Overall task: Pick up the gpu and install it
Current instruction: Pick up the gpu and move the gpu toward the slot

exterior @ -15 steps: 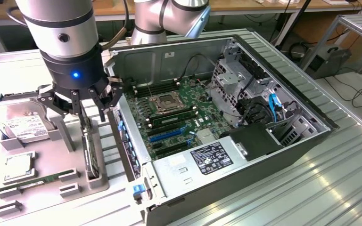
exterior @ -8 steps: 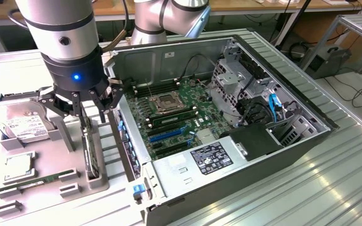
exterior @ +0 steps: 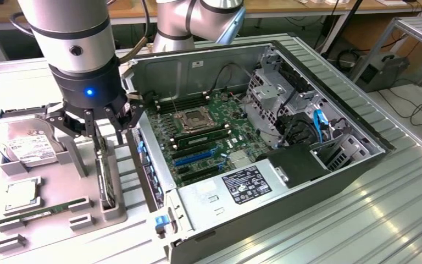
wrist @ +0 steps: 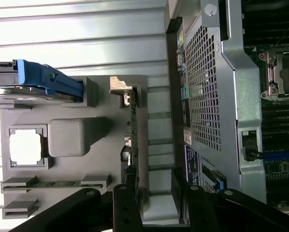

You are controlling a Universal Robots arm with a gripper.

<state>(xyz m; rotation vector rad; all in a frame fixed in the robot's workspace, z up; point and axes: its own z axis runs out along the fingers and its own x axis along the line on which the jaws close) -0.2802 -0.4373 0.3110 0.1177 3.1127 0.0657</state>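
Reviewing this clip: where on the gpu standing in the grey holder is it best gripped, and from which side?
Likely its upper long edge, coming straight down. The gpu stands on edge in a slot of the grey holder, leaving both flat faces exposed on top for the open gripper above it to pinch.

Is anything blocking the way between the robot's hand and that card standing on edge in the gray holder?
Nothing visible does. The open hand hangs right over the gpu, which stands on edge in the gray holder, and no other part lies between them.
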